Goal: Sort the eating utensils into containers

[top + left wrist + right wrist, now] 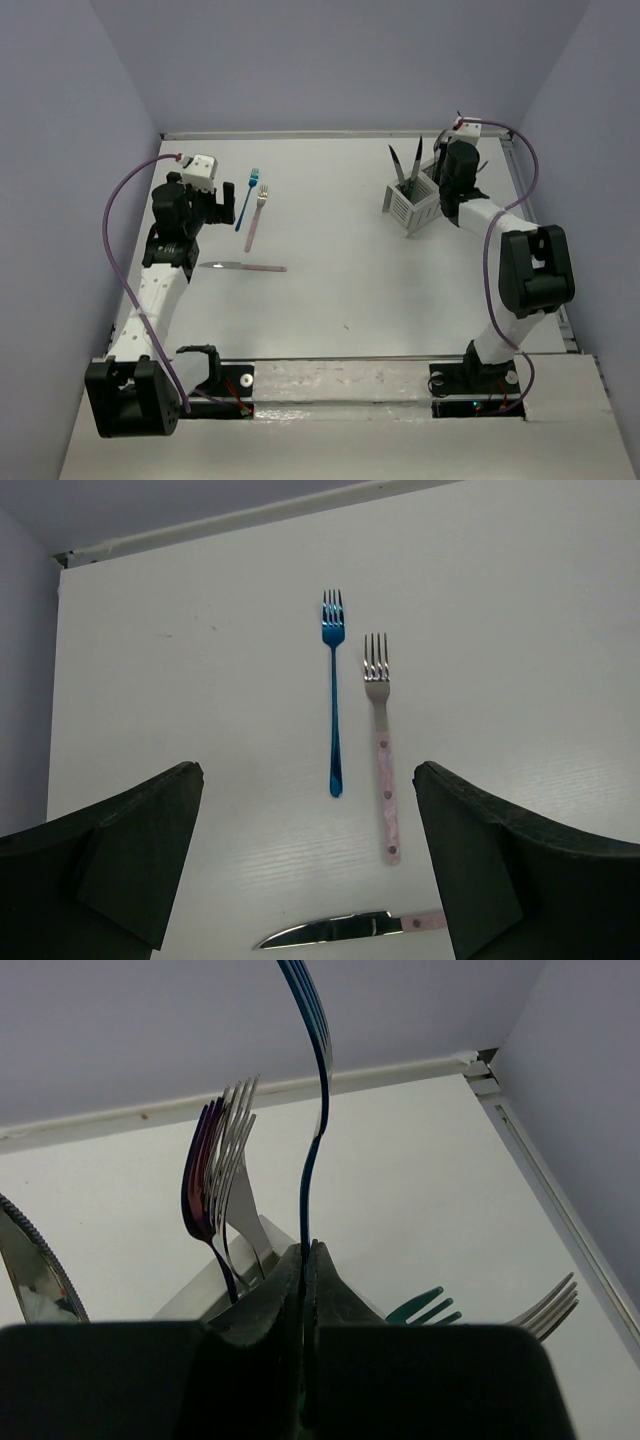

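A blue fork (247, 198) (333, 690), a pink-handled fork (255, 219) (382, 745) and a pink-handled knife (243, 266) (345, 930) lie on the table at the left. My left gripper (220, 203) (308, 865) is open and empty above them. The white slatted caddy (413, 201) stands at the back right with dark utensils in it. My right gripper (452, 158) (307, 1255) is shut on a dark blue fork (312, 1080), held upright just over the caddy. A purple fork (203, 1185), a silver fork (236, 1150), a teal fork (420, 1307) and another silver fork (550, 1305) stand in the caddy.
A purple cable runs from each arm. The back wall and a metal rail at the right edge border the table (400, 300). A small dark speck (346, 326) lies near the front middle.
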You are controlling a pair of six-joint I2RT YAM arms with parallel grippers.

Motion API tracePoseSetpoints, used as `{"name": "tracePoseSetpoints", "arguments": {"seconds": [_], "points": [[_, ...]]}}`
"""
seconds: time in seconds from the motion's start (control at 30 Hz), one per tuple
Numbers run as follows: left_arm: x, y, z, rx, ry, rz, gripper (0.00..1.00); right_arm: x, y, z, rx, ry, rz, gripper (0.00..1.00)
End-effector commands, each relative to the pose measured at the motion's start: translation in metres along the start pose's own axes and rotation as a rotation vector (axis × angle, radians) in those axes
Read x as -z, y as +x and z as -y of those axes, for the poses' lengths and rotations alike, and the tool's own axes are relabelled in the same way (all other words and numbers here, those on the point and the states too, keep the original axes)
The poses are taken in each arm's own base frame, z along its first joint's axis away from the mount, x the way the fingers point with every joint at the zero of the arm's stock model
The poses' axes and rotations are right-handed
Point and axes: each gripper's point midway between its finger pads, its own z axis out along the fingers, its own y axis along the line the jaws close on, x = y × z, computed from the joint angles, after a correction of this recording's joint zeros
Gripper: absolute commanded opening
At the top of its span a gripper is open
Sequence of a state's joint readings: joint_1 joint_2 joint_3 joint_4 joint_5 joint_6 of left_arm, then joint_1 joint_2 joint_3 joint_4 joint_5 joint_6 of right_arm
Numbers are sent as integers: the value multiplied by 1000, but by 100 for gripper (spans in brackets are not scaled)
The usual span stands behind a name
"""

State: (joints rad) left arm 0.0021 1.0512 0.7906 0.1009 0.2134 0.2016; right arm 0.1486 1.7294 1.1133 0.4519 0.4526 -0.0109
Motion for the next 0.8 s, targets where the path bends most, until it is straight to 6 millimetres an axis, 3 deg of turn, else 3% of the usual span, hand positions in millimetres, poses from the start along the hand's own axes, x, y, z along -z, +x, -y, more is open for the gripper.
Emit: {"name": "tracePoseSetpoints", "arguments": {"seconds": [0.0,0.1,0.13,0.17,0.23,0.3,0.4,0.5,0.53,0.57,0.6,0.63,0.67,0.7,0.73,0.77], "points": [[-4,-9,-6,-27,-20,45,99,-7,-7,-1,-41,0,68,0],[-4,-8,-6,-29,-20,43,99,-5,8,-1,-72,1,29,0],[-5,-9,-7,-30,-20,43,99,-3,8,0,-80,6,28,8],[-4,-9,-7,-32,-20,45,99,0,11,1,-95,8,21,29],[-5,-9,-6,-33,-14,43,99,6,6,3,-112,5,30,42],[-7,-6,-5,-34,-6,30,99,15,-12,7,-142,1,61,49],[-12,-4,-6,-42,0,6,99,30,-43,11,-169,-13,104,53],[-24,10,-9,-62,-3,-60,92,44,-75,14,-185,-33,147,53],[-29,14,-10,-71,-2,-83,89,48,-84,15,-188,-39,153,53],[-34,6,-12,-84,-4,-84,82,51,-92,15,-187,-44,146,53],[-47,25,-3,-97,22,-162,77,59,-106,15,-198,-62,162,53],[-55,12,-5,-123,24,-157,67,64,-112,15,-202,-73,157,53],[-64,13,-1,-137,36,-178,62,69,-118,15,-221,-89,164,53],[-76,41,1,-138,46,-285,59,80,-130,12,-234,-129,180,53],[-87,27,1,-152,48,-278,54,86,-135,10,-245,-154,188,53],[-96,31,3,-154,59,-304,54,92,-138,8,-263,-180,191,53]]}}
